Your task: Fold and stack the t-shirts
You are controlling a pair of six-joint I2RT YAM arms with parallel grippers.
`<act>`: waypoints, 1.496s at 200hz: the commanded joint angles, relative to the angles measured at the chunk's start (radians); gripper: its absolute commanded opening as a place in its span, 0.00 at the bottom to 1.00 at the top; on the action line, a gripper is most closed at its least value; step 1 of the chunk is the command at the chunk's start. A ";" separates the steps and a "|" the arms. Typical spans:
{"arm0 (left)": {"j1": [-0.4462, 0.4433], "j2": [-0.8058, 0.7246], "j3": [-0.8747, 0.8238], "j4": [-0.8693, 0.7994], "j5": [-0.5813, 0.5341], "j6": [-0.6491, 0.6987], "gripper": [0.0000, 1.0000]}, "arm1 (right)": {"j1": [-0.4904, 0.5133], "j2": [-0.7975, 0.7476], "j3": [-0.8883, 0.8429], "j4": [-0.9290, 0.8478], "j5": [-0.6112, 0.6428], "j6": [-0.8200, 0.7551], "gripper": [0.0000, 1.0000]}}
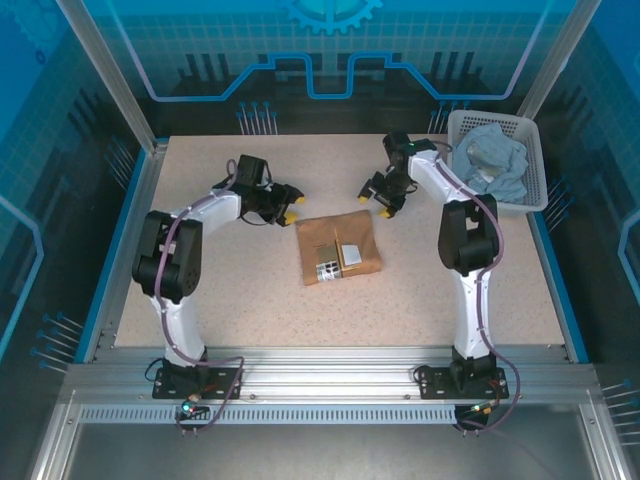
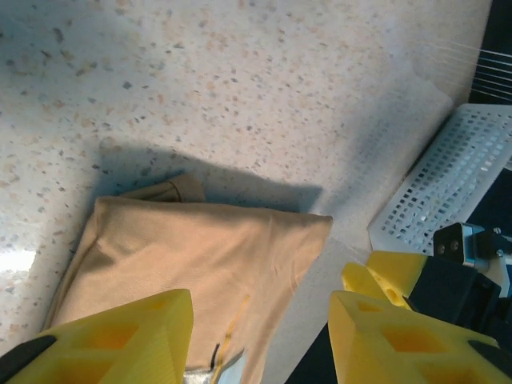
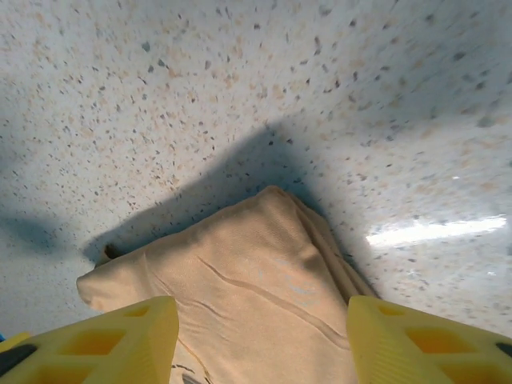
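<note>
Hovering released, the left hand (image 1: 294, 205) and right hand (image 1: 375, 204) flank the far edge of the folded tan t-shirt (image 1: 338, 247).

folded tan t-shirt (image 3: 240, 296), speckled table (image 3: 240, 96)

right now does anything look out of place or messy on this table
The pale blue cloth t-shirt lies crumpled and unfolded in the white plastic lattice basket at the far right. The folded tan cloth t-shirt in the middle sits slightly askew, a flap poking out at one corner. Nothing spilled or damaged.
</note>
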 commanded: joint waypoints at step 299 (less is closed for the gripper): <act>-0.579 -0.223 -0.536 0.462 -0.552 -1.022 0.52 | 0.063 -0.456 -0.643 0.169 -0.175 -0.048 0.53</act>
